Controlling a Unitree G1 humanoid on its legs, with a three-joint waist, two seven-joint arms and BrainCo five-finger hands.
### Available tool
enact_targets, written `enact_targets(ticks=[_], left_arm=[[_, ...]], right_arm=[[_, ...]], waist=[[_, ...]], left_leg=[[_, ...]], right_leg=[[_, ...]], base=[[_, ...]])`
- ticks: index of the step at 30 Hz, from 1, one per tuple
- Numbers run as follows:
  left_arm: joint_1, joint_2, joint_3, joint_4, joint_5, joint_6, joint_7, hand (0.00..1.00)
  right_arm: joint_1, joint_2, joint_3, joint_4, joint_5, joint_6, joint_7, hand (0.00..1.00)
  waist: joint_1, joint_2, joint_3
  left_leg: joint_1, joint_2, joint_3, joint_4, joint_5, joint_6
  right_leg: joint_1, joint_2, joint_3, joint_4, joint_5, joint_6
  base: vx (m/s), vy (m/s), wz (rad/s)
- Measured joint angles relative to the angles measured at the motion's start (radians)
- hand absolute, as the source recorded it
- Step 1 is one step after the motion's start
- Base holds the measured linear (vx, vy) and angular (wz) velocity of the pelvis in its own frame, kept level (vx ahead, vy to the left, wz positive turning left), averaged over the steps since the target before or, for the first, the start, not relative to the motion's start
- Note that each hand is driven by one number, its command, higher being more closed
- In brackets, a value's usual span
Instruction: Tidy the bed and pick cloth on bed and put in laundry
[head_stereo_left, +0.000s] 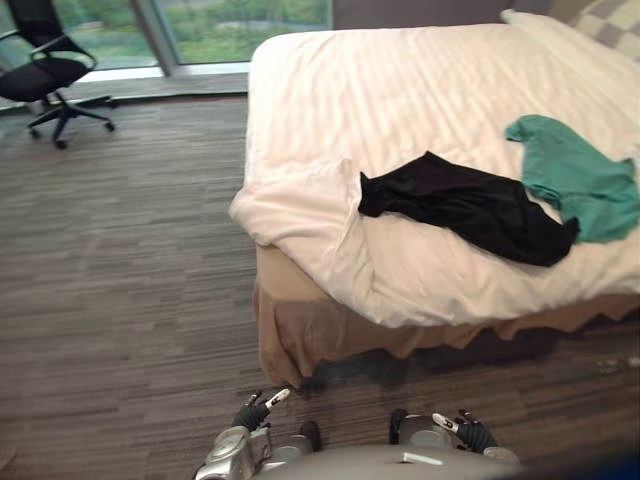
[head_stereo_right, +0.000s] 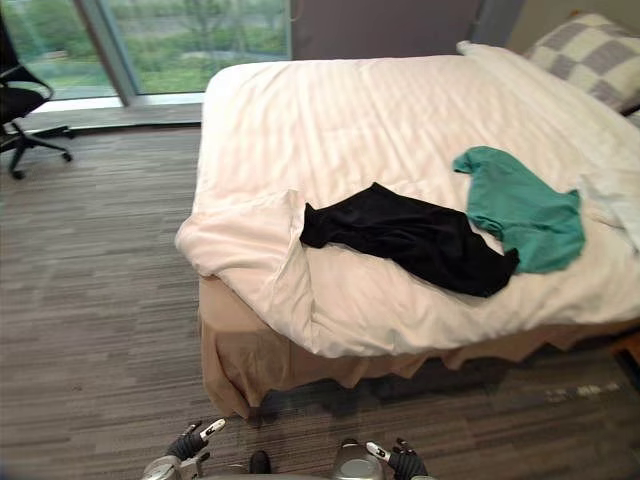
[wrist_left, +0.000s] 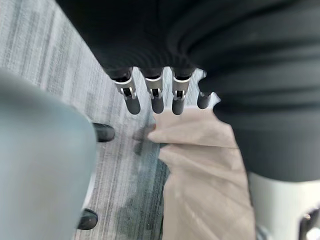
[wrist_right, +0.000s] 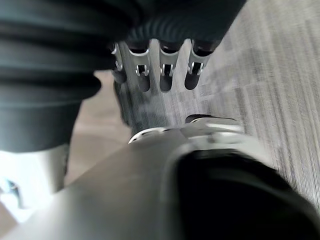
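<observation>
Low at the near edge, the left hand (head_stereo_left: 253, 411) and right hand (head_stereo_left: 470, 431) hang over the carpet floor (head_stereo_left: 120, 300), apart from the bed (head_stereo_left: 400, 80). Their fingers (wrist_left: 157, 97) are straight and relaxed, holding nothing. On the white bedding a black cloth (head_stereo_left: 470, 208) lies crumpled near the front edge, one end touching a green cloth (head_stereo_left: 580, 180). A checked pillow (head_stereo_right: 590, 52) sits at the head, and an office chair (head_stereo_left: 45, 65) stands by the window (head_stereo_left: 240, 25).

Both arms are hanging low, left hand (head_stereo_left: 252, 412) and right hand (head_stereo_left: 470, 431) 1 to each side. On both, fingers (wrist_left: 157, 98) are extending straight and relaxed, gripping nothing.
</observation>
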Motion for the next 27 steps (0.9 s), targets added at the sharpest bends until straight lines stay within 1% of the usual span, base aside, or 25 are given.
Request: enact_targets(ticks=[1, 2, 4, 5, 6, 7, 8, 10, 12, 14, 16, 18, 19, 20, 21, 22, 23, 25, 26, 27], left_arm=[[0.002, -0.003, 0.000, 0.000, -0.001, 0.000, 0.002, 0.00], [0.003, -0.003, 0.000, 0.000, -0.003, -0.001, 0.003, 0.00], [0.003, 0.003, -0.002, 0.001, -0.014, -0.005, 0.014, 0.00], [0.007, 0.008, -0.003, 0.003, -0.042, -0.006, 0.025, 0.00], [0.009, 0.008, -0.003, 0.004, -0.060, -0.007, 0.033, 0.00], [0.016, 0.012, -0.002, 0.006, -0.105, -0.009, 0.048, 0.00], [0.019, 0.016, -0.002, 0.009, -0.126, -0.011, 0.054, 0.00], [0.020, 0.027, 0.003, 0.037, -0.204, -0.016, 0.068, 0.00], [0.023, 0.026, 0.017, 0.042, -0.241, -0.029, 0.078, 0.00], [0.029, 0.018, 0.037, 0.044, -0.285, -0.052, 0.087, 0.00], [0.038, 0.018, 0.050, 0.043, -0.359, -0.106, 0.090, 0.00], [0.037, 0.008, 0.076, 0.040, -0.410, -0.137, 0.092, 0.00], [0.037, 0.005, 0.089, 0.030, -0.459, -0.162, 0.103, 0.00], [0.039, 0.006, 0.097, 0.020, -0.474, -0.167, 0.110, 0.00], [0.046, 0.006, 0.116, -0.006, -0.509, -0.174, 0.109, 0.00], [0.053, 0.007, 0.147, -0.066, -0.554, -0.193, 0.107, 0.00], [0.053, 0.009, 0.156, -0.095, -0.561, -0.202, 0.107, 0.00], [0.052, 0.013, 0.188, -0.206, -0.585, -0.239, 0.108, 0.00], [0.043, 0.017, 0.203, -0.261, -0.591, -0.265, 0.108, 0.00], [0.036, 0.020, 0.212, -0.289, -0.591, -0.279, 0.109, 0.00]], right_arm=[[-0.010, -0.010, 0.023, 0.002, 0.019, 0.006, 0.009, 0.00], [-0.011, -0.010, 0.028, 0.002, 0.030, 0.007, 0.012, 0.00], [-0.020, -0.003, 0.035, 0.002, 0.062, 0.013, 0.016, 0.00], [-0.025, 0.005, 0.035, 0.002, 0.073, 0.021, 0.016, 0.00], [-0.027, 0.007, 0.035, 0.004, 0.075, 0.027, 0.016, 0.00], [-0.028, 0.014, 0.035, 0.007, 0.082, 0.038, 0.016, 0.00], [-0.028, 0.017, 0.035, 0.009, 0.082, 0.043, 0.016, 0.00], [-0.029, 0.027, 0.034, 0.024, 0.091, 0.056, 0.015, 0.00], [-0.027, 0.027, 0.031, 0.031, 0.102, 0.071, 0.014, 0.00], [-0.026, 0.027, 0.020, 0.035, 0.109, 0.088, 0.014, 0.00], [-0.024, 0.026, -0.001, 0.036, 0.109, 0.103, 0.013, 0.00], [-0.024, 0.027, -0.021, 0.038, 0.109, 0.117, 0.012, 0.00], [-0.024, 0.029, -0.028, 0.038, 0.109, 0.129, 0.011, 0.00], [-0.023, 0.029, -0.033, 0.038, 0.110, 0.133, 0.012, 0.00], [-0.023, 0.028, -0.036, 0.037, 0.110, 0.140, 0.012, 0.00], [-0.026, 0.028, -0.044, 0.031, 0.112, 0.153, 0.013, 0.00], [-0.026, 0.027, -0.047, 0.030, 0.113, 0.158, 0.014, 0.00], [-0.023, 0.024, -0.060, 0.024, 0.132, 0.182, 0.016, 0.00], [-0.023, 0.023, -0.064, 0.019, 0.144, 0.197, 0.018, 0.00], [-0.024, 0.022, -0.064, 0.016, 0.149, 0.205, 0.021, 0.00]], waist=[[0.001, 0.004, -0.002], [0.005, 0.001, -0.003], [0.013, -0.011, -0.008], [0.013, -0.016, -0.018], [0.013, -0.018, -0.021], [0.014, -0.029, -0.027], [0.015, -0.035, -0.030], [0.026, -0.049, -0.039], [0.026, -0.053, -0.042], [0.033, -0.053, -0.042], [0.037, -0.052, -0.042], [0.039, -0.052, -0.042], [0.040, -0.054, -0.043], [0.041, -0.053, -0.043], [0.044, -0.054, -0.043], [0.045, -0.053, -0.048], [0.046, -0.053, -0.049], [0.063, -0.042, -0.057], [0.064, -0.038, -0.064], [0.064, -0.037, -0.065]], left_leg=[[0.011, 0.017, -0.005, -0.006, -0.001, -0.008], [0.016, 0.020, -0.006, -0.006, -0.005, -0.013], [0.031, 0.033, -0.007, -0.006, -0.010, -0.022], [0.031, 0.034, -0.007, -0.006, -0.009, -0.025], [0.031, 0.034, -0.007, -0.006, -0.008, -0.027], [0.030, 0.033, -0.007, -0.006, -0.008, -0.027], [0.029, 0.032, -0.007, -0.006, -0.008, -0.027], [0.028, 0.023, -0.015, -0.002, -0.007, -0.027], [0.028, 0.014, -0.029, -0.003, -0.004, -0.024], [0.025, 0.004, -0.038, -0.006, 0.000, -0.020], [0.011, -0.006, -0.060, -0.007, 0.009, -0.013], [0.000, -0.009, -0.074, -0.008, 0.014, -0.011], [-0.010, -0.012, -0.090, -0.008, 0.022, -0.009], [-0.011, -0.012, -0.095, -0.008, 0.024, -0.009], [-0.013, -0.013, -0.104, -0.009, 0.027, -0.008], [-0.026, -0.015, -0.113, -0.009, 0.032, -0.006], [-0.029, -0.016, -0.113, -0.009, 0.033, -0.007], [-0.037, -0.017, -0.116, -0.009, 0.033, -0.007], [-0.043, -0.019, -0.118, -0.009, 0.033, -0.007], [-0.044, -0.021, -0.120, -0.009, 0.032, -0.008]], right_leg=[[0.029, 0.020, -0.014, -0.025, 0.000, -0.001], [0.040, 0.028, -0.018, -0.036, 0.000, -0.001], [0.071, 0.046, -0.025, -0.062, 0.000, -0.001], [0.081, 0.049, -0.028, -0.076, 0.000, -0.001], [0.086, 0.050, -0.030, -0.081, 0.000, -0.001], [0.089, 0.050, -0.034, -0.086, 0.000, -0.001], [0.091, 0.050, -0.036, -0.090, 0.000, -0.001], [0.105, 0.045, -0.048, -0.106, 0.000, -0.002], [0.115, 0.039, -0.063, -0.112, 0.000, -0.002], [0.122, 0.031, -0.078, -0.115, 0.000, -0.001], [0.122, 0.021, -0.103, -0.114, -0.003, 0.001], [0.122, 0.018, -0.123, -0.114, -0.005, 0.003], [0.123, 0.014, -0.145, -0.114, -0.007, 0.006], [0.124, 0.014, -0.151, -0.114, -0.008, 0.006], [0.125, 0.013, -0.160, -0.115, -0.008, 0.006], [0.125, 0.006, -0.179, -0.116, -0.011, 0.009], [0.124, 0.005, -0.183, -0.116, -0.011, 0.009], [0.122, 0.003, -0.192, -0.119, -0.011, 0.009], [0.123, 0.001, -0.201, -0.125, -0.011, 0.008], [0.125, 0.001, -0.203, -0.127, -0.011, 0.008]], base=[[0.13, -0.138, 0.18], [0.13, -0.130, 0.15], [0.10, -0.078, 0.09], [0.09, -0.064, 0.13], [0.08, -0.035, 0.15], [0.05, -0.013, 0.11], [0.06, -0.005, 0.13], [0.03, 0.005, 0.15], [-0.01, 0.006, 0.23], [-0.05, 0.015, 0.28], [-0.08, 0.016, 0.34], [-0.07, 0.006, 0.38], [-0.07, 0.001, 0.40], [-0.08, 0.000, 0.34], [-0.06, 0.000, 0.34], [-0.07, 0.009, 0.31], [-0.07, 0.015, 0.28], [-0.04, 0.018, 0.14], [-0.01, 0.013, 0.14], [0.00, 0.017, 0.14]])
